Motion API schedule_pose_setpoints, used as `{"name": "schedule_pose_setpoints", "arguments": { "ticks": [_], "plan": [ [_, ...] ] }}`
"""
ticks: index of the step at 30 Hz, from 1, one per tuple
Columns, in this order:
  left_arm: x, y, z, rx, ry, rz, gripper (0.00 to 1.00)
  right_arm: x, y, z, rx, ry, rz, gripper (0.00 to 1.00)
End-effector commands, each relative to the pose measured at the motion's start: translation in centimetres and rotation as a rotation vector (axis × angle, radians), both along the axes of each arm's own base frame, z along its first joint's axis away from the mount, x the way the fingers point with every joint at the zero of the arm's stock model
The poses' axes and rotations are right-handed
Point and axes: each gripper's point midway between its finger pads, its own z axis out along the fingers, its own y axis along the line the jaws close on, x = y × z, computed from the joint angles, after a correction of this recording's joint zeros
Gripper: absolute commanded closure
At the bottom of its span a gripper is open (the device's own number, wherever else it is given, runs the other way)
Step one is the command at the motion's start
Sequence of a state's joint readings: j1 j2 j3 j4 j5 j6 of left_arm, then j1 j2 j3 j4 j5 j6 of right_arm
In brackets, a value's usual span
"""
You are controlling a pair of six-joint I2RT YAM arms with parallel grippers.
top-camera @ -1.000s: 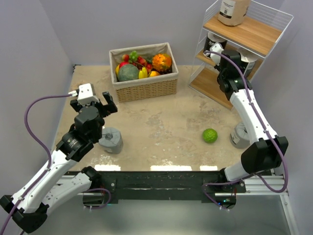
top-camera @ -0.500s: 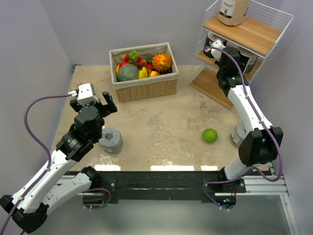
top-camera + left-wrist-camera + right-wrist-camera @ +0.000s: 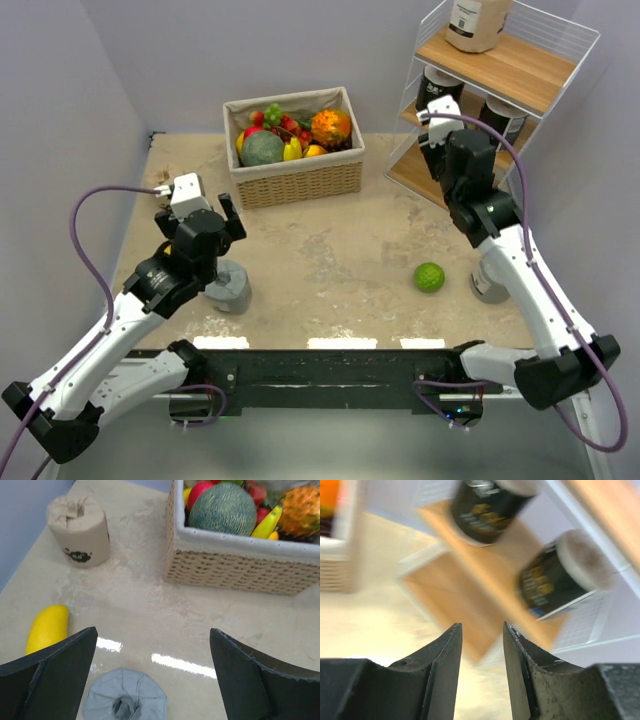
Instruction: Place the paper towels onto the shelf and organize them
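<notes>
Evidently left gripper [image 3: 152,630] gaped empty, grey roll [image 3: 125,702] just beneath — right gripper [image 3: 481,626], narrowly parted, faced black rolls [image 3: 555,585] ahead.

A woven wicker basket [image 3: 300,183] sits at 11 o'clock from the centre of the sandy, stone-patterned table [image 3: 330,250]. It is heaped with a green melon [image 3: 262,149], a spiky orange fruit [image 3: 330,127], yellow bananas [image 3: 292,150] and red fruit [image 3: 257,118]. A green lime [image 3: 429,277] lies at 4 o'clock, well apart from the basket. In the left wrist view, a smooth yellow fruit [image 3: 47,627] lies on the tabletop at 8 o'clock from the basket.
</notes>
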State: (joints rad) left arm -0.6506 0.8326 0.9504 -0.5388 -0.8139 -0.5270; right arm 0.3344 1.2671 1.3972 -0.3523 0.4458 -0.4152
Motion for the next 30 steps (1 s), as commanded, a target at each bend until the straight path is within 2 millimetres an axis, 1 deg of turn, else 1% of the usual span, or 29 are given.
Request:
{"name": "schedule_pose_setpoints", "arguments": {
  "ticks": [1, 3, 4, 5, 6, 7, 8, 9, 11, 13, 14, 16, 18, 21, 24, 26, 27, 28, 30],
  "plan": [
    [-2.1, -0.1, -2.5, -0.062, 0.177, 0.028, 0.02, -2.6, 4.3, -4.2, 0.418, 0.092, 0.03, 0.57],
    [-2.8, -1.1, -3.8, -0.102, 0.245, -0.005, 0.02, -4.1, 5.1, -6.5, 0.506, 0.167, 0.024, 0.54],
    [-3.1, -1.4, -4.6, -0.105, 0.279, -0.019, 0.02, -4.5, 6.0, -7.2, 0.593, 0.197, 0.025, 0.53],
    [-3.5, -2.4, -5.3, -0.132, 0.314, -0.062, 0.02, -5.1, 6.2, -8.8, 0.614, 0.242, 0.016, 0.52],
    [-3.7, -2.9, -6.2, -0.135, 0.344, -0.086, 0.02, -5.5, 6.7, -9.3, 0.64, 0.264, 0.028, 0.52],
    [-3.7, -3.5, -6.7, -0.144, 0.357, -0.11, 0.02, -5.8, 7.1, -9.9, 0.663, 0.285, 0.039, 0.51],
    [-3.9, -4.0, -7.3, -0.152, 0.378, -0.135, 0.02, -6.2, 7.9, -10.9, 0.676, 0.322, 0.065, 0.51],
    [-4.1, -4.0, -8.6, -0.142, 0.407, -0.138, 0.02, -6.3, 8.0, -11.2, 0.682, 0.331, 0.07, 0.5],
    [-4.2, -4.6, -10.0, -0.143, 0.45, -0.146, 0.03, -6.5, 7.7, -11.9, 0.678, 0.338, 0.052, 0.48],
    [-4.5, -4.6, -12.0, -0.125, 0.51, -0.133, 0.03, -6.8, 7.2, -11.7, 0.676, 0.321, 0.04, 0.46],
    [-4.6, -4.5, -12.7, -0.122, 0.527, -0.118, 0.04, -6.9, 7.1, -11.9, 0.675, 0.318, 0.034, 0.46],
    [-4.9, -4.0, -14.2, -0.1, 0.571, -0.076, 0.04, -7.2, 7.0, -11.4, 0.696, 0.298, 0.035, 0.46],
    [-4.7, -3.6, -15.0, -0.077, 0.576, -0.047, 0.04, -7.5, 7.6, -11.1, 0.718, 0.295, 0.073, 0.46],
    [-4.5, -3.1, -15.9, -0.038, 0.591, -0.02, 0.07, -7.9, 7.7, -11.0, 0.733, 0.289, 0.088, 0.45],
    [-4.2, -3.0, -16.7, -0.002, 0.603, -0.012, 0.15, -8.1, 7.8, -11.2, 0.732, 0.299, 0.094, 0.45],
    [-4.0, -3.2, -17.1, 0.019, 0.616, -0.029, 0.24, -8.2, 7.9, -11.5, 0.73, 0.311, 0.094, 0.45],
    [-3.8, -3.3, -17.4, 0.023, 0.613, -0.037, 0.27, -8.3, 7.9, -11.5, 0.733, 0.313, 0.097, 0.45],
    [-3.7, -3.4, -17.5, 0.033, 0.615, -0.048, 0.33, -8.4, 8.0, -11.5, 0.735, 0.316, 0.098, 0.45],
    [-3.3, -3.9, -17.8, 0.036, 0.619, -0.068, 0.41, -8.5, 8.0, -11.4, 0.739, 0.314, 0.102, 0.45]
  ]
}}
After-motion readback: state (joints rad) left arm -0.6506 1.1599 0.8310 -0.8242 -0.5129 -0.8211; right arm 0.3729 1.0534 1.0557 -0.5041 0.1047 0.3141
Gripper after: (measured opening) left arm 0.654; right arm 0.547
